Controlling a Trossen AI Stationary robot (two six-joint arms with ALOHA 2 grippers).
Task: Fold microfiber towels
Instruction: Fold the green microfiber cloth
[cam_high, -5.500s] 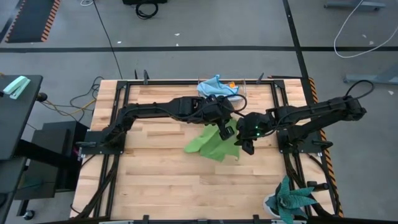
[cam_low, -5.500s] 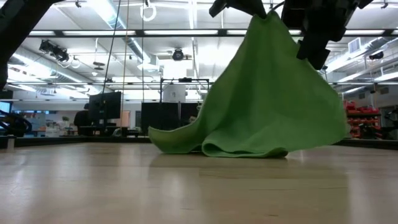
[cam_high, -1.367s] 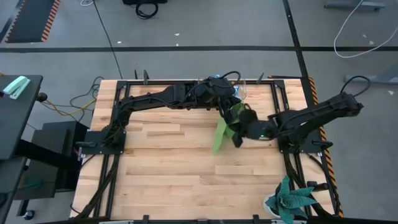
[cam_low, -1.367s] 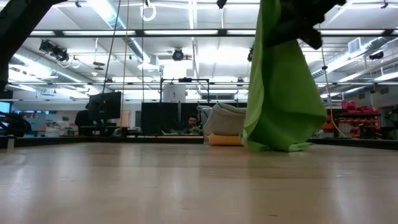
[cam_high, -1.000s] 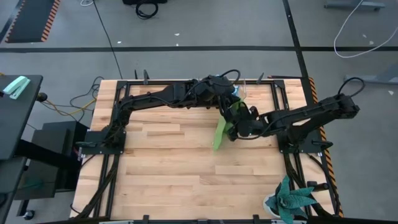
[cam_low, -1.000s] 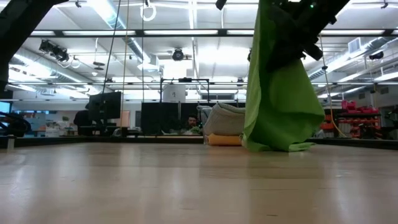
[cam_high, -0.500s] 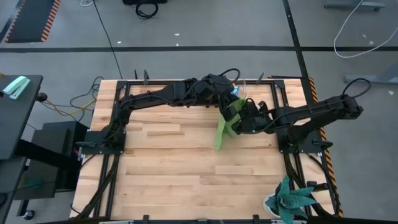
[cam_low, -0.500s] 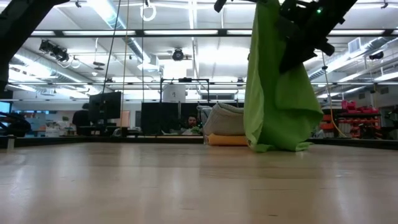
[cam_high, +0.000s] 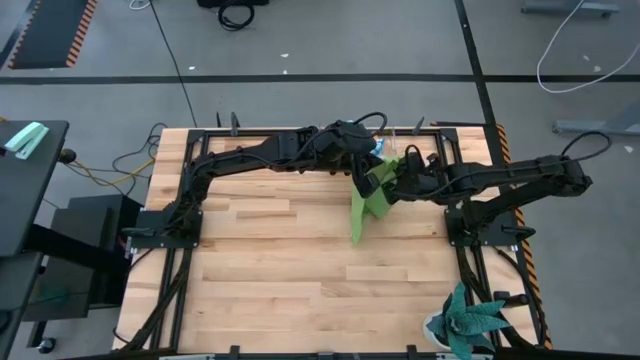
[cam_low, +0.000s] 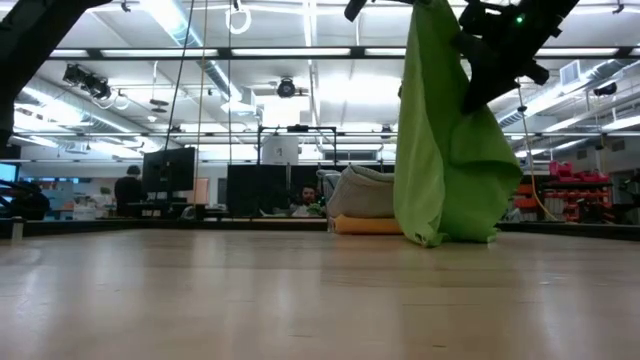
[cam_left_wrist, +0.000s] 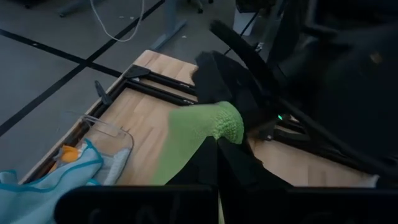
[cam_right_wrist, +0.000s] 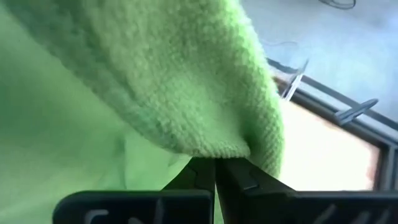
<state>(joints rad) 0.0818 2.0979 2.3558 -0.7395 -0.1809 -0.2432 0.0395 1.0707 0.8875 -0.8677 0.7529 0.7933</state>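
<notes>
Left claw (cam_high: 368, 168) and right claw (cam_high: 392, 180) both pinch the lime green towel (cam_low: 440, 150), hanging lifted near the counter's (cam_high: 260, 270) far edge, hem touching wood

One lime green towel (cam_high: 361, 210), one light blue towel (cam_left_wrist: 37, 186), possibly one orange towel (cam_left_wrist: 67, 153), one teal plant (cam_high: 470, 322).

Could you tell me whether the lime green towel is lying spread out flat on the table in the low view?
No, the lime green towel hangs in a tall bunched drape from above, with only its bottom edge reaching the table.
</notes>
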